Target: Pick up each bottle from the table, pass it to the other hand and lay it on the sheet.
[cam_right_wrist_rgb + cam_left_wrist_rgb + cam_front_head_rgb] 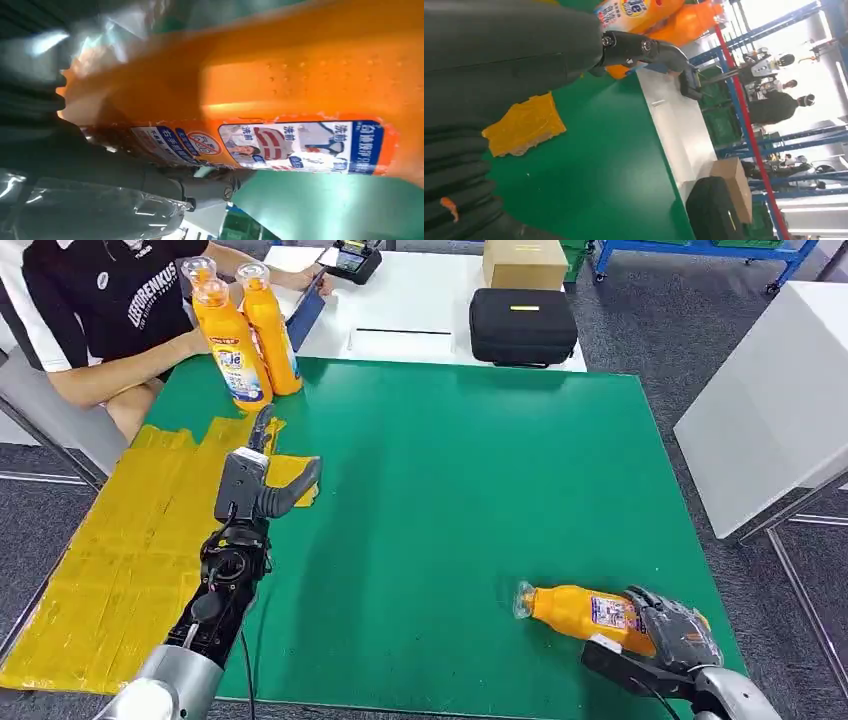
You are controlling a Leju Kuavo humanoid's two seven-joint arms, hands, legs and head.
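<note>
A robot's right hand [672, 632] wraps its fingers around an orange bottle [580, 612] lying on its side on the green mat [470, 490], near the mat's front right corner, cap [524, 600] pointing toward the mat's middle. In the right wrist view the bottle's label [300, 147] runs along its flank, pressed close against the hand [90, 165]; whether the bottle is lifted off the mat cannot be told.

The left hand [262, 480] hovers over the mat's left edge, where the mat meets the yellow sheet [130, 550], holding nothing, its fingers extended and apart. In the left wrist view a dark finger [649, 50] reaches out toward the standing bottles.

Three more orange bottles [245, 335] stand upright in a tight cluster at the mat's far left corner. A person in a dark shirt [110, 300] sits just beyond that corner, forearm resting beside the bottles. Behind the mat's far edge, a black case [522, 326] and a cardboard box [525, 262] sit on a white table [420, 310].
</note>
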